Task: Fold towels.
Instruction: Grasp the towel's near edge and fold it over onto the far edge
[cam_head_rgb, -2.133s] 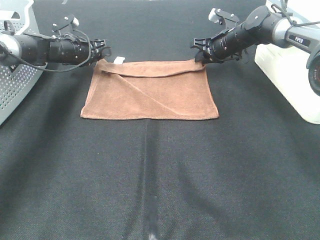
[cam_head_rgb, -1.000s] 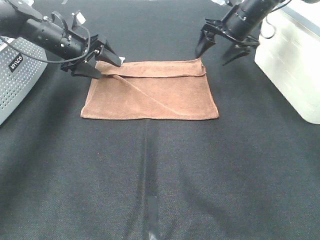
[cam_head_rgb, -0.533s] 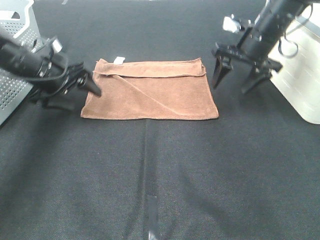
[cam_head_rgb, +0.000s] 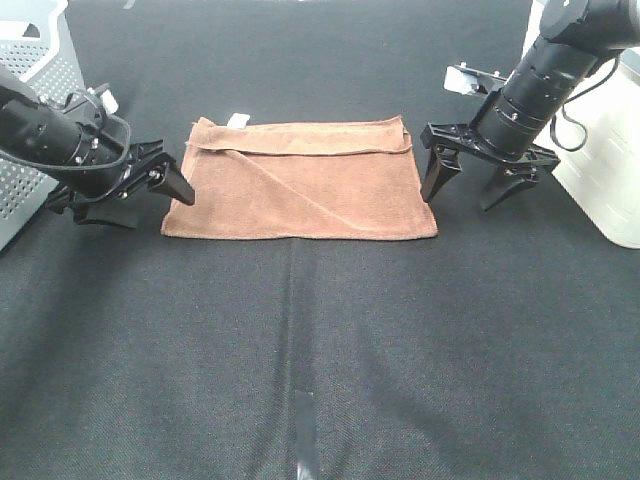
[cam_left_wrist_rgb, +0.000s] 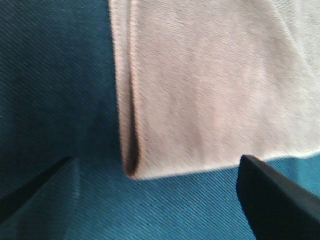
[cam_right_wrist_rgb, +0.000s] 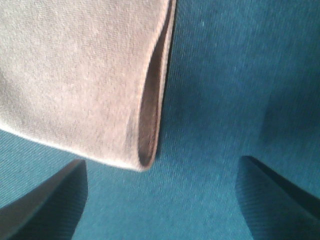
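Observation:
A brown towel (cam_head_rgb: 300, 180) lies folded flat on the black table cloth, its white tag (cam_head_rgb: 238, 120) at the far left corner. My left gripper (cam_head_rgb: 150, 205) hangs open just left of the towel's near left corner, holding nothing. My right gripper (cam_head_rgb: 460, 198) stands open just right of the near right corner, also holding nothing. In the left wrist view the towel's folded corner (cam_left_wrist_rgb: 210, 85) lies ahead of the open left gripper (cam_left_wrist_rgb: 155, 200). In the right wrist view the doubled edge of the towel (cam_right_wrist_rgb: 75, 75) lies ahead of the open right gripper (cam_right_wrist_rgb: 162, 200).
A grey perforated basket (cam_head_rgb: 30, 150) stands at the left edge of the table. A white container (cam_head_rgb: 590, 150) stands at the right edge, behind the right arm. Black cloth (cam_head_rgb: 320, 350) covers the table in front of the towel.
Both grippers have let go of the towel's far corners, opened, and moved toward me to its near corners. The towel has stayed folded and still.

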